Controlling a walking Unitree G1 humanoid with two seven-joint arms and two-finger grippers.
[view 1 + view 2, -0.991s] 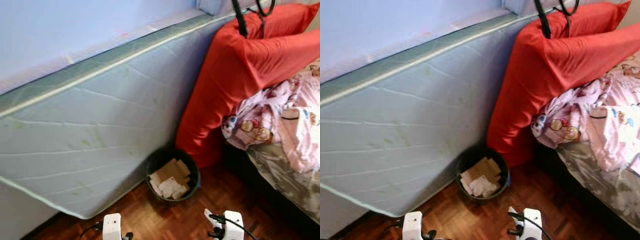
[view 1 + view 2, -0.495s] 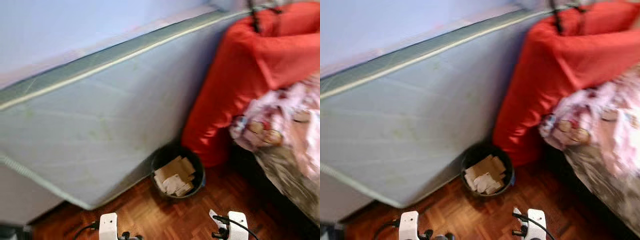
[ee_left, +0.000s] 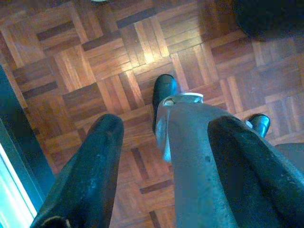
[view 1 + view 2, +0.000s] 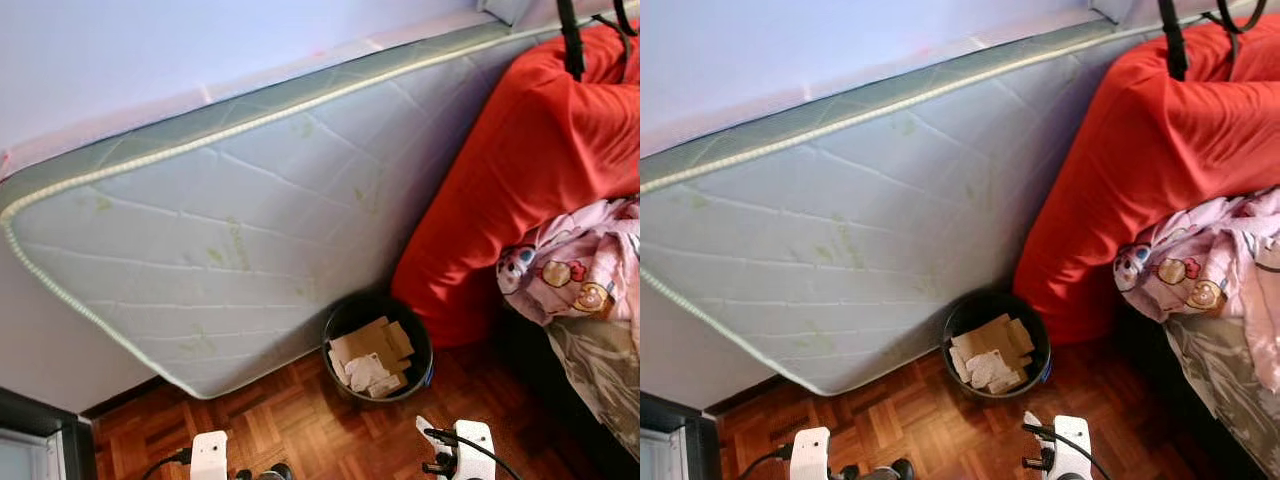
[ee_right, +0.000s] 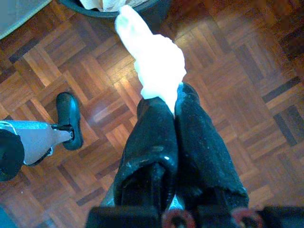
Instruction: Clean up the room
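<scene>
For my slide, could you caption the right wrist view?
Right gripper pinching a white tissue near the black bin.

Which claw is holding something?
The right claw. Its fingers are pinched shut on a crumpled white tissue, near the black bin. The left claw is open, with nothing between its fingers.

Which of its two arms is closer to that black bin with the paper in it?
The right. The right gripper, pinching a white tissue, hangs just short of the black bin. The left gripper hangs open over bare floor, farther to the bin's left.
</scene>
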